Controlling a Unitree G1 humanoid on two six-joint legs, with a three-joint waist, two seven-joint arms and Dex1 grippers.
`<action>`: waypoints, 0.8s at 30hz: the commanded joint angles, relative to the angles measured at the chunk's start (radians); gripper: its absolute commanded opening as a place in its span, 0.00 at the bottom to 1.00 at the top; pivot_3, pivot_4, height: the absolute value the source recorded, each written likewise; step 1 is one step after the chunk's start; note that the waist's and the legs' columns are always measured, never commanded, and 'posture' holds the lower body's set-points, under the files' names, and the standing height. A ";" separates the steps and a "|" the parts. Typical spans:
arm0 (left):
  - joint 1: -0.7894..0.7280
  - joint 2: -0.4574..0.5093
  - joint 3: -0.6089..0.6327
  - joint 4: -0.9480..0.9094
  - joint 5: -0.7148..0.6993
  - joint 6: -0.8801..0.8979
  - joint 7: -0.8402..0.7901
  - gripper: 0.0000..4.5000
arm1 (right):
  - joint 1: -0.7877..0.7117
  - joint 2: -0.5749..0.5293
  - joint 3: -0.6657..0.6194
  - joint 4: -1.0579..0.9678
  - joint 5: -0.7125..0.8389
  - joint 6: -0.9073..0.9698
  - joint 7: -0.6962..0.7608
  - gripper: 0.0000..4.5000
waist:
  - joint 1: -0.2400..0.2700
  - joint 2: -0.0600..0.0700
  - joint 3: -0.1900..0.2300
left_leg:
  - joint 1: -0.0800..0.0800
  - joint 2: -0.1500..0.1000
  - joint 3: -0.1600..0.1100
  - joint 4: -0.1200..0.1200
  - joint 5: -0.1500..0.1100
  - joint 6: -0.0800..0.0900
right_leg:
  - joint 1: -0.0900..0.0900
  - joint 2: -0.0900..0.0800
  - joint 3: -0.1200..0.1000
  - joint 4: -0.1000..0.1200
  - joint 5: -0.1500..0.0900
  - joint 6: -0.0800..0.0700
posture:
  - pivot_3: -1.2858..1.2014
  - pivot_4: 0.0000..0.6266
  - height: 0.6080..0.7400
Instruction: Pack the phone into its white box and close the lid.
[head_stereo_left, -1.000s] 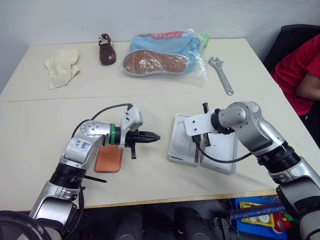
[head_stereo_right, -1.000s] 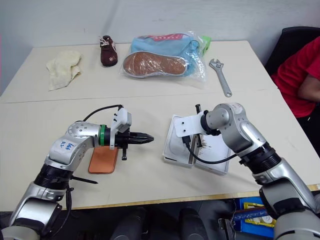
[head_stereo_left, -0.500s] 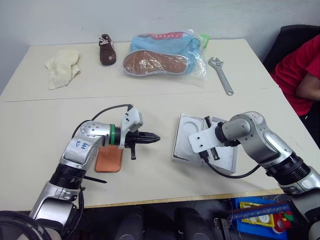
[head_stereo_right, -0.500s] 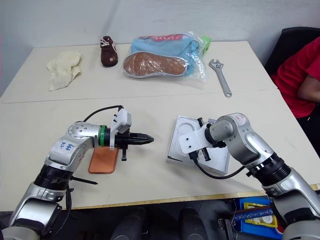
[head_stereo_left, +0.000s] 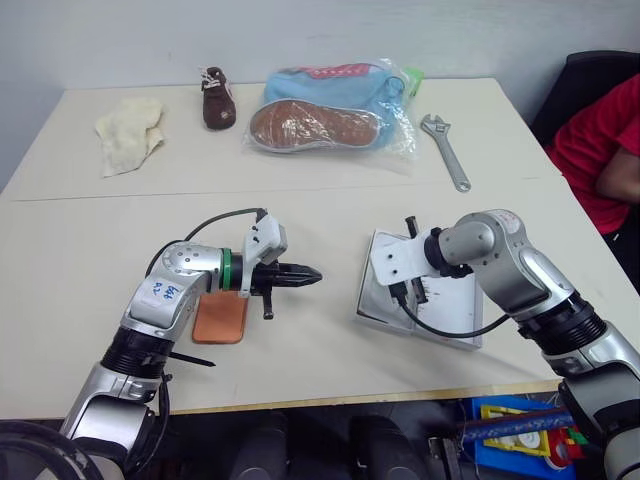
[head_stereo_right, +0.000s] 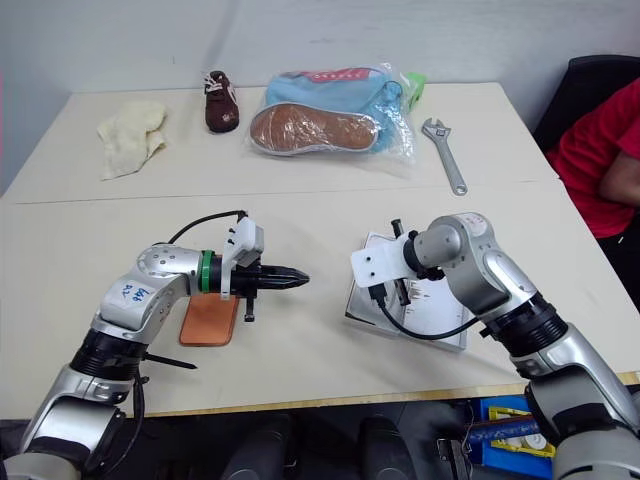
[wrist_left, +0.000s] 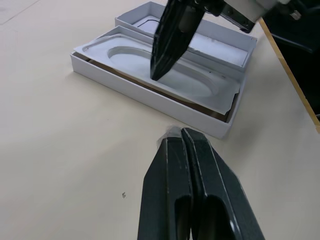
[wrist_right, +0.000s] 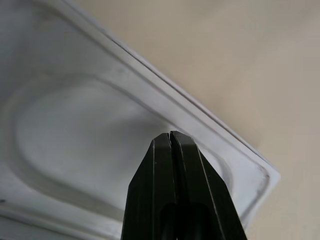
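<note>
Taking the box as my landmark and working from my left: the cloth (head_stereo_left: 127, 137) lies far off at the table's back corner, well left of the box, with the small brown shoe (head_stereo_left: 214, 97) and the bagged shoes (head_stereo_left: 325, 110) further along that back edge.

The phone (head_stereo_left: 220, 318) lies flat on the table (head_stereo_left: 80, 250), well to the left of the box and partly under my left arm. It is not packed and nothing holds it. My left gripper (head_stereo_left: 305, 273) hangs above the table between phone and box, fingers pressed together on nothing, its tip aimed toward the box.

The box (wrist_left: 150, 92) sits open, with the thin moulded insert (wrist_left: 165, 70) on top of it, so the tray is not free for the phone. My right gripper (wrist_left: 165, 62) has its fingers closed and empty, their tip down in the insert's oval recess; I cannot tell whether it touches. The lid (wrist_left: 227, 47) lies open-side up just beyond the box, touching or nearly so. The wrench (head_stereo_left: 444, 148) lies well behind the box, and a person in a red sleeve (head_stereo_left: 600, 150) sits off to its right.

As I judge it, nothing of the packing is done yet: the insert likely has to come out or be seated, then the phone goes in, then the lid goes on.
</note>
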 joint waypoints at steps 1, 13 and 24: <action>-0.008 -0.005 0.017 -0.028 -0.007 -0.006 -0.004 0.01 | -0.005 0.039 -0.020 0.038 0.005 -0.012 -0.049 0.00 | -0.001 0.000 0.000 | 0.000 0.000 0.000 0.000 0.000 0.000 | 0.000 0.000 0.000 0.000 0.000 0.000 | 0.52 0.24 1.00; -0.011 -0.006 0.013 -0.037 -0.008 0.006 -0.007 0.01 | 0.135 0.093 0.006 -0.034 0.024 -0.008 -0.046 0.00 | -0.012 -0.001 -0.001 | 0.003 0.001 0.001 0.000 0.000 0.000 | 0.001 0.001 -0.001 0.002 0.000 0.000 | 0.52 0.24 1.00; -0.009 -0.013 0.012 -0.052 -0.020 0.012 -0.023 0.01 | 0.216 0.132 -0.020 -0.132 0.125 -0.069 -0.044 0.00 | -0.026 -0.001 -0.001 | 0.003 0.003 0.001 0.000 0.000 -0.001 | 0.001 0.002 0.000 0.004 0.000 0.000 | 0.52 0.24 1.00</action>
